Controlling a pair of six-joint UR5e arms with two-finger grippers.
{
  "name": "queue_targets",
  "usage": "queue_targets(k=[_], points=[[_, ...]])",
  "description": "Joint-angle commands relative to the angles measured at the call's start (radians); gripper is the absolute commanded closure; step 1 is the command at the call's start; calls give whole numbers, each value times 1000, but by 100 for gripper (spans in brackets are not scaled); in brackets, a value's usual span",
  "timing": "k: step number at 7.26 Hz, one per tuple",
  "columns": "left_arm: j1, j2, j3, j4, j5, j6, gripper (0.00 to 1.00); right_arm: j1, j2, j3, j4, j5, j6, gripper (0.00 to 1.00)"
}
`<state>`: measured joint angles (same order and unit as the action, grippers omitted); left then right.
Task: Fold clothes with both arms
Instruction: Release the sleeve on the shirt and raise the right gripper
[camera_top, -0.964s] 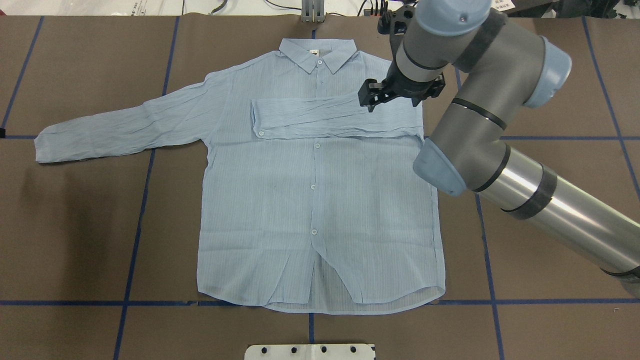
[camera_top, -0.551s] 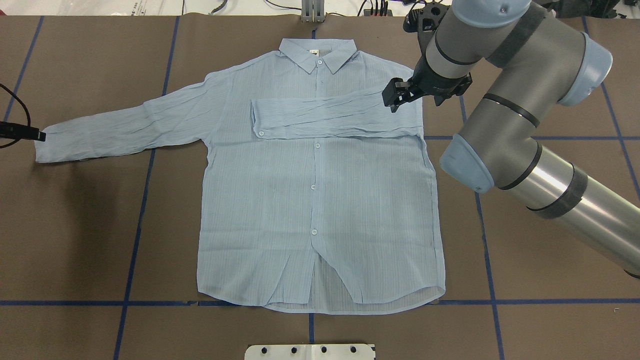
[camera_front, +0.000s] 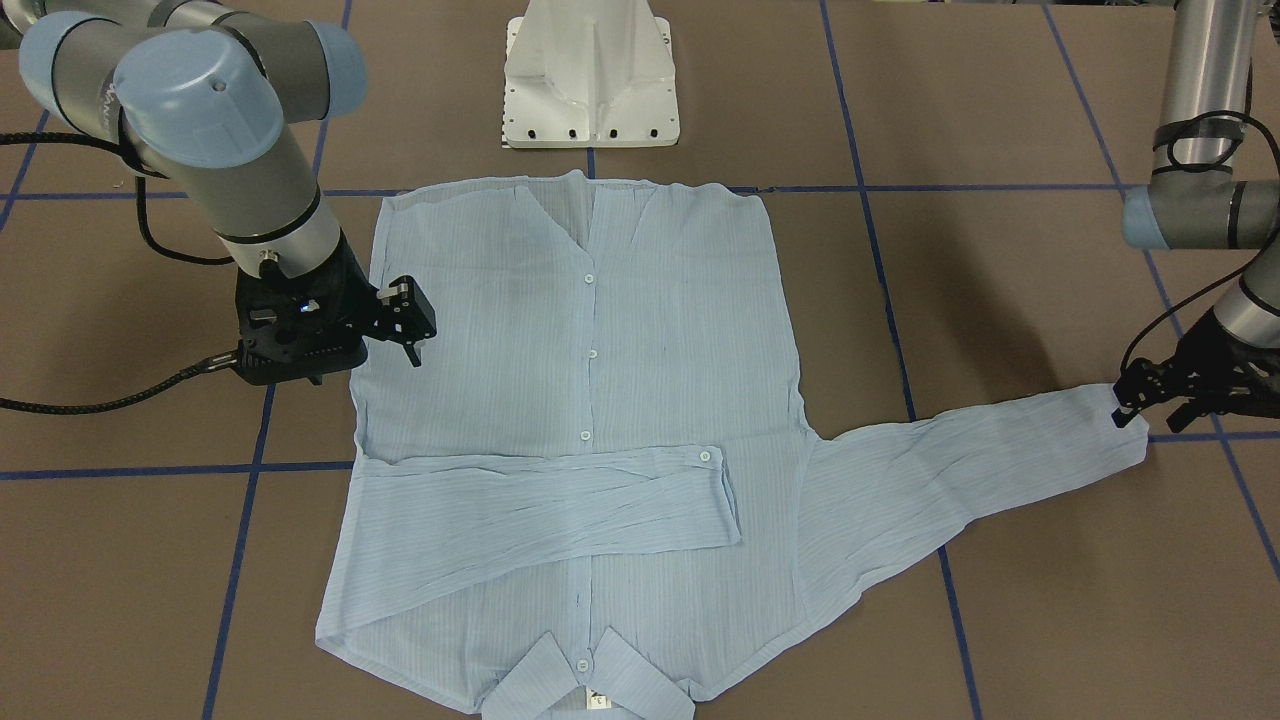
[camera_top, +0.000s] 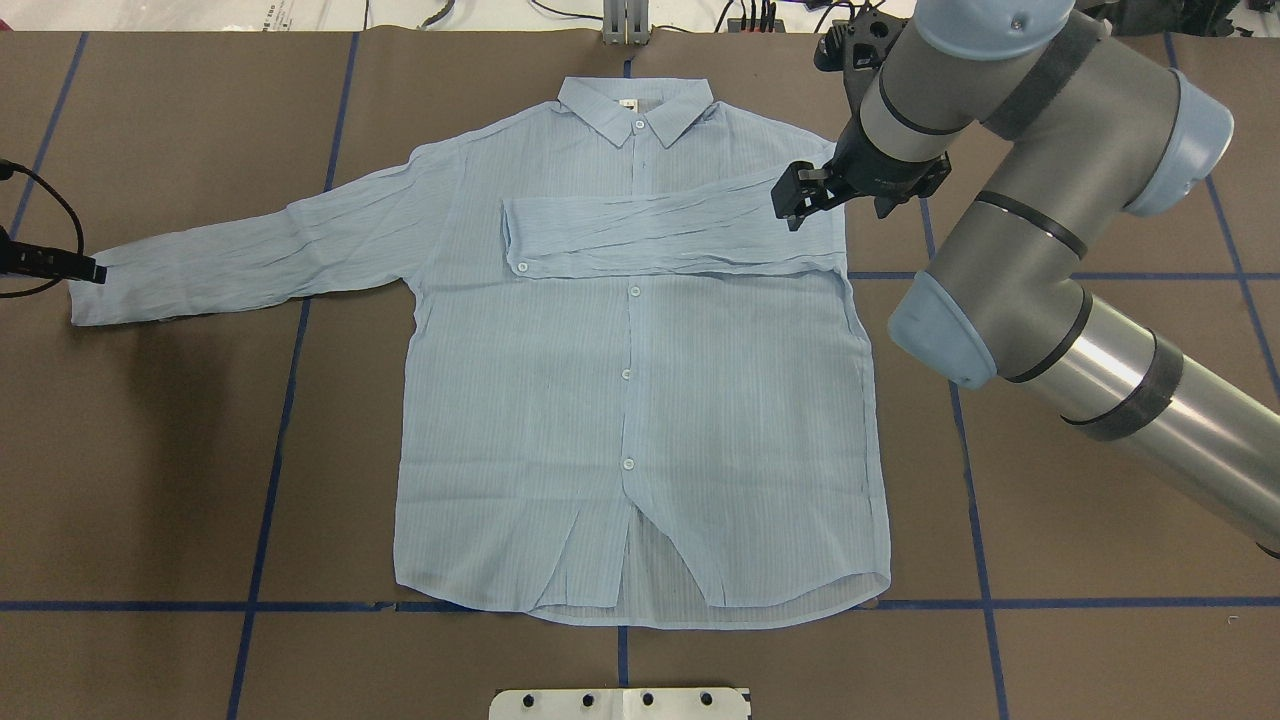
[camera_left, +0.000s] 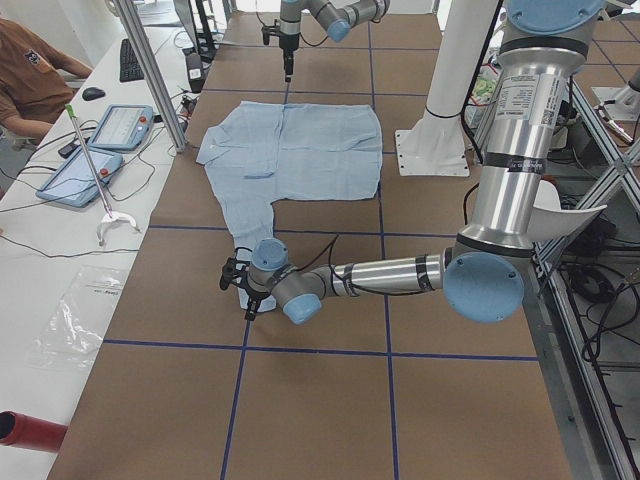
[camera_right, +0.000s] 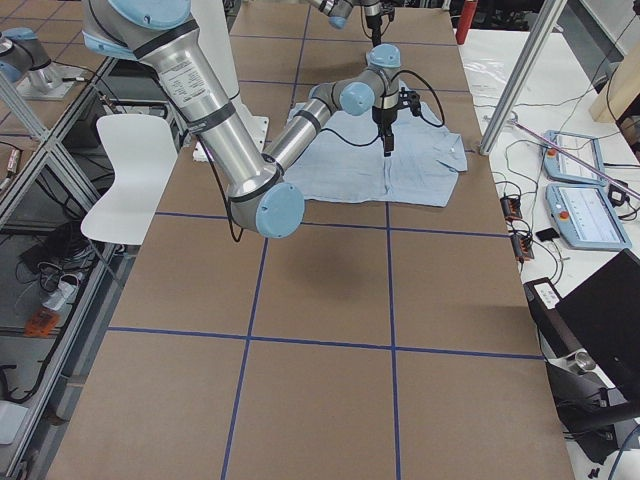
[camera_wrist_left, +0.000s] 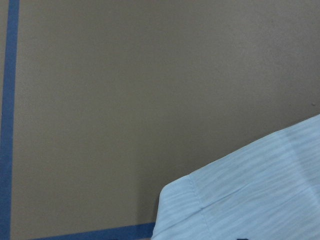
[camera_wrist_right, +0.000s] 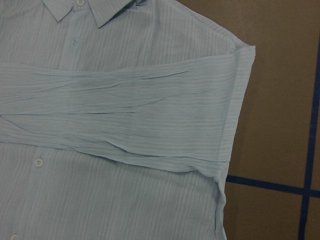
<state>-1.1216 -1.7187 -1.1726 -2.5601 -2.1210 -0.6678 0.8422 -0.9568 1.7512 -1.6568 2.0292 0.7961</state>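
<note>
The pale-blue shirt (camera_top: 630, 400) lies flat and buttoned, its collar (camera_top: 636, 105) at the far edge. One sleeve (camera_top: 650, 235) is folded across the chest and fills the right wrist view (camera_wrist_right: 125, 115). My right gripper (camera_top: 800, 197) hovers open over that sleeve's shoulder end, holding nothing (camera_front: 408, 325). The other sleeve (camera_top: 250, 250) stretches out to the left. My left gripper (camera_top: 98, 271) sits at its cuff, and in the front view (camera_front: 1125, 405) its fingers look spread. In the left wrist view only the cuff corner (camera_wrist_left: 250, 200) shows.
Brown table cover with blue tape lines (camera_top: 270, 450). The white pedestal base (camera_front: 590, 75) stands just behind the shirt's hem. A side bench with tablets (camera_left: 100, 150) and a seated person (camera_left: 30, 70) lies beyond the table's far edge.
My right gripper has moved right along the folded sleeve to its shoulder end. My left gripper has come in from the left edge up to the outstretched cuff.
</note>
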Motion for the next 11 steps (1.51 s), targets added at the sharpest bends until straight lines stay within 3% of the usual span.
queue_targets(k=[1, 5, 9, 11], points=[[2, -1, 11, 3, 1, 1, 38, 0, -2, -1, 0, -1, 0, 0], [2, -5, 17, 3, -1, -2, 61, 0, -2, -1, 0, -3, 0, 0], [2, -12, 7, 6, -11, -3, 100, 4, -5, -2, 0, -4, -2, 0], [-1, -1, -62, 21, -13, -4, 100, 30, -16, -1, -1, 5, -23, 0]])
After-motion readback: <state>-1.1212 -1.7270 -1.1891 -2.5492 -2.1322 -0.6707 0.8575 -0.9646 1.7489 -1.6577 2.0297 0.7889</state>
